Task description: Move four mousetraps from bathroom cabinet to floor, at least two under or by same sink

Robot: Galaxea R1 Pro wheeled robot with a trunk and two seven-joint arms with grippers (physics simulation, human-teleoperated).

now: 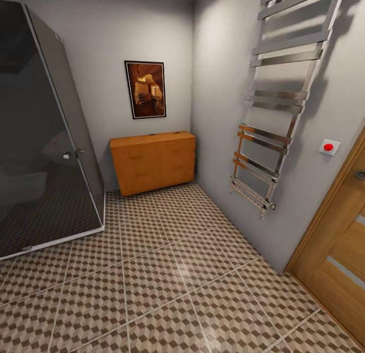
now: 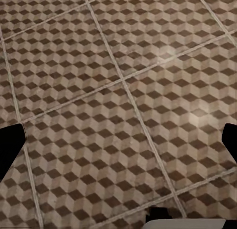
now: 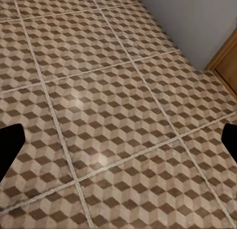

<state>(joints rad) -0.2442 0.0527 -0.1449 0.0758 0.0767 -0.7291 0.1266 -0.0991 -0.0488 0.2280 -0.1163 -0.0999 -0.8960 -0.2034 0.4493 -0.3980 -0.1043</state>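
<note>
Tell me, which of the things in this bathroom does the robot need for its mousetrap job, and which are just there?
Needed:
cabinet
bathroom floor

Just there:
shower cubicle
picture
towel rail
red button
door

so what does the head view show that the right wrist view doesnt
Head view alone: the cabinet against the far wall, a framed picture above it, a dark glass shower, a towel rail and a red button. Right wrist view alone: the open right claw over bare tiles. Both: the bathroom floor, grey wall and wooden door.
</note>
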